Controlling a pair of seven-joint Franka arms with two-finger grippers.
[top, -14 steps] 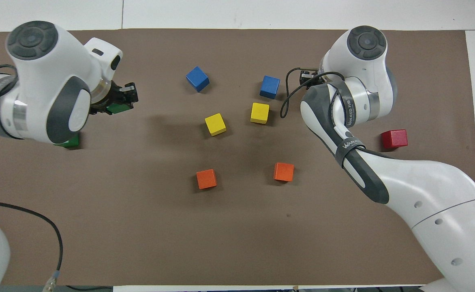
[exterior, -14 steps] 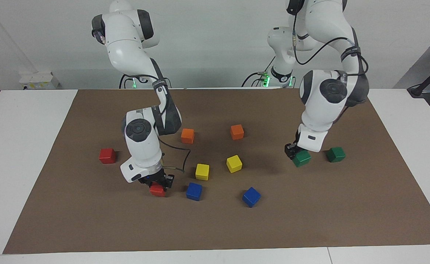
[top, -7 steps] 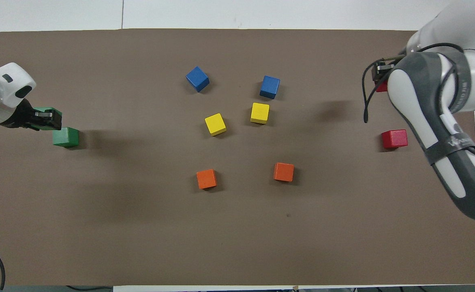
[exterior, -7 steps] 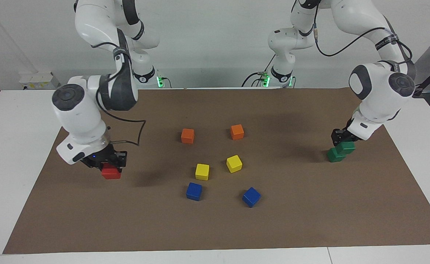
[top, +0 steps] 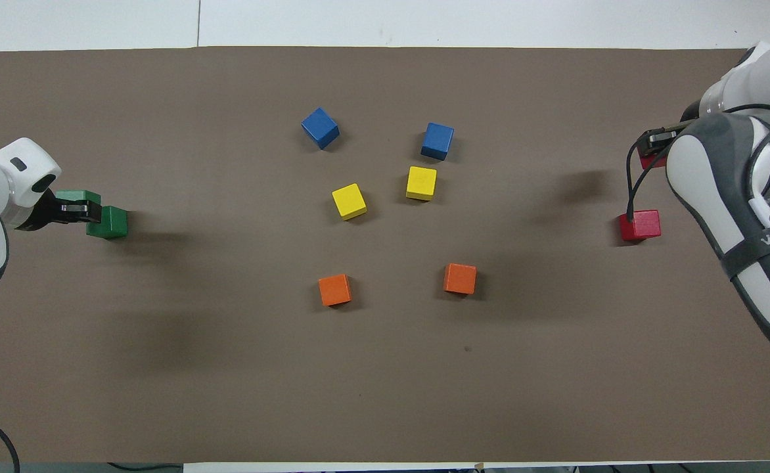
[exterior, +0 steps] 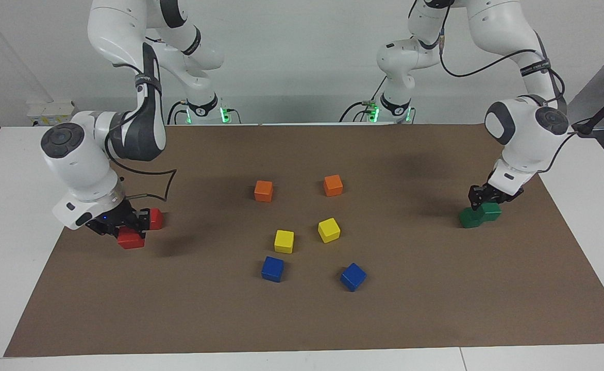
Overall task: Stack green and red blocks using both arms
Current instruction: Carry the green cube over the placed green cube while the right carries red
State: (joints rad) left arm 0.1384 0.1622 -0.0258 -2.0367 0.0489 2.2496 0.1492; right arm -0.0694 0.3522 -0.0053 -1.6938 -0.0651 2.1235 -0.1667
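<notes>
The left gripper (exterior: 483, 200) is clamped on a green cube (exterior: 489, 211) beside the other green cube (exterior: 469, 218). The right gripper (exterior: 127, 226) grips a red cube (exterior: 130, 240) near the second red cube (exterior: 155, 218).

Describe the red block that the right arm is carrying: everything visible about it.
The held red block is a small bright red cube with a glossy, painted look and plain faces. It sits clamped in the right hand, whose dark fingers cover its top, so only its lower faces show. It looks roughly level, slightly turned, well above the brown mat at the right arm's end of the table. It is close beside the other red block, not on top of it; they do not touch.
</notes>
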